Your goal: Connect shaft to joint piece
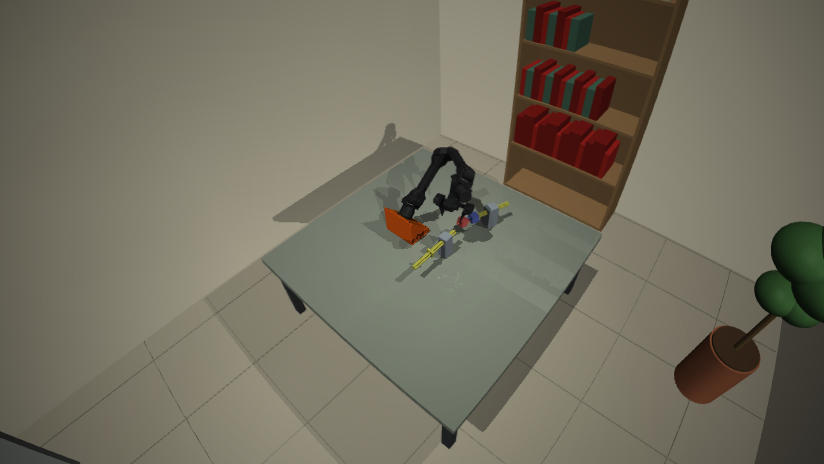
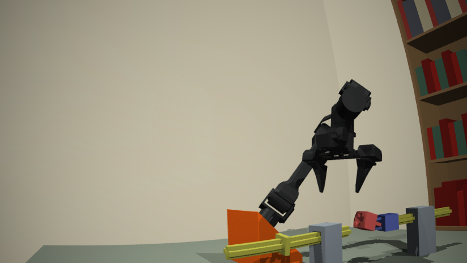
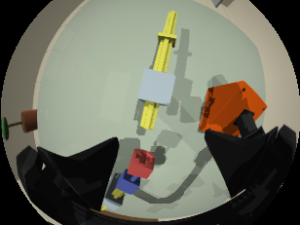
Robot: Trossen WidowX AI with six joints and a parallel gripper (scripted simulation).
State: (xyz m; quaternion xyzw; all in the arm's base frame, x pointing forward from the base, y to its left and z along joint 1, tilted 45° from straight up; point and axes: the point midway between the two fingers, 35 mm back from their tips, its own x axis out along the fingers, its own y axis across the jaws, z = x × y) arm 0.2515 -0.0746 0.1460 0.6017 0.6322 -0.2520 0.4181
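Now: open tool (image 1: 455, 213) (image 2: 339, 191) (image 3: 162, 139) hovering above red joint piece (image 1: 463, 221) (image 2: 365, 220) (image 3: 141, 163), nothing btwn fingers.

Joint piece is sitting off the tabletop (image 1: 403, 322) (image 2: 81, 251) (image 3: 97, 82) on its hinges, beside blue piece (image 1: 473, 217) (image 2: 389, 221) (image 3: 129, 181), facing but apart from yellow sliding shaft (image 1: 429, 253) (image 2: 267, 247) (image 3: 163, 57); prob. light, rigid, swinging loosely, so best gripping its flat opposite sides, gently, w/o squeezing the opening. Shaft's likely stiff, sliding w/ some drag thru its grey block (image 1: 446, 244) (image 2: 330, 241) (image 3: 157, 87); crosspiece (image 1: 430, 251) (image 2: 284, 244) (image 3: 167, 38) is looking like a good pushing spot.
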